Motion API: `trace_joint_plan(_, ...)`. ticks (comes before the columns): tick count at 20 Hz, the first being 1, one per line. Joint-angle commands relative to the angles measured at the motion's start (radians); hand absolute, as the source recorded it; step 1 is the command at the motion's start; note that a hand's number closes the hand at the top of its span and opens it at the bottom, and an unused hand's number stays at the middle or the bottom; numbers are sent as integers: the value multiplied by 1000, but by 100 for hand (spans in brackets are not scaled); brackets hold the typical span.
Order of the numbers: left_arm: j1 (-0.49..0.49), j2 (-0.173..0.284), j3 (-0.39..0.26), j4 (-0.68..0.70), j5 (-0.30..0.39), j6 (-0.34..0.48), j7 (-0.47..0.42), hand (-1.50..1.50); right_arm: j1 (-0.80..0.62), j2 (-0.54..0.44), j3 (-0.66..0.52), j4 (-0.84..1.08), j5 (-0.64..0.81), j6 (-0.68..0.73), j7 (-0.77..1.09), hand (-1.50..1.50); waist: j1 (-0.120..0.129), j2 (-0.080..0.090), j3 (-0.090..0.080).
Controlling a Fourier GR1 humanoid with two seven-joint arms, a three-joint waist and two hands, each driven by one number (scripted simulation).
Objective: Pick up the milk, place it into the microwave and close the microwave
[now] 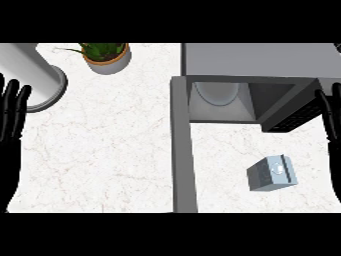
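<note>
Resting at the left edge of the frame, the robot's left hand (4, 117) shows straight fingers pointing up and holds nothing. A pale cylinder (25, 67) rises from the upper left corner, its top cut off by the frame, so what it is cannot be told. Just right of it, at the top of the frame, a potted plant (105, 55) stands on the white marble counter (106, 150), its leaves clipped at the upper edge.

Right of centre, the microwave (261, 62) sits along the top with its door (183, 150) swung fully open, seen edge-on as a grey bar running down the middle of the frame. Inside the cavity a round glass turntable (219, 92) is partly visible; the rest of the interior lies in shadow. A dark panel at the cavity's right side, likely the controls, is too dim to read.

Lower right, the milk (272, 174), a small grey-blue carton, stands on the counter well apart from both hands and outside the microwave. Judging by this, nothing of the task is done: the carton is yet to be picked up, placed inside and the door shut.

At the right edge, the right hand (338, 117) also rests with fingers straight and upright, empty. Both palms and forearms are largely lost in black against the frame's borders. An object at the upper right corner is barely in view and cannot be identified.
</note>
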State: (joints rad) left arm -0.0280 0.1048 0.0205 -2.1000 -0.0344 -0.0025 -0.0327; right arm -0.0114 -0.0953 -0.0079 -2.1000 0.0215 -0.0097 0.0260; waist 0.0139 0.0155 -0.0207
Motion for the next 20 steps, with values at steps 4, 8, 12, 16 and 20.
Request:
trace_joint_plan(4, 61, 21, 64, 80, 93, -68, -48, -150, 137, -6, 41, -193, 69, -15, 132, -150, -22, -18, 20)
trace_joint_plan(8, 110, -101, 2, 20, 233, 28, 126, -150, 239, 2, 58, -254, -9, 13, 252, -150, -25, -23, 19)
trace_joint_plan(12, 189, -89, 45, 61, 296, -57, 12, -150, 383, 44, 102, -274, 19, 23, 148, -150, -19, -18, 20)
trace_joint_plan(16, 289, -104, -75, -8, 245, 4, -22, -150, 423, 70, 131, -273, 63, 12, 156, -150, -15, -18, 21)
trace_joint_plan(20, 402, -104, -137, -15, 237, -28, -101, -150, 482, 87, 158, -218, 68, 24, 72, -150, -14, -18, 21)
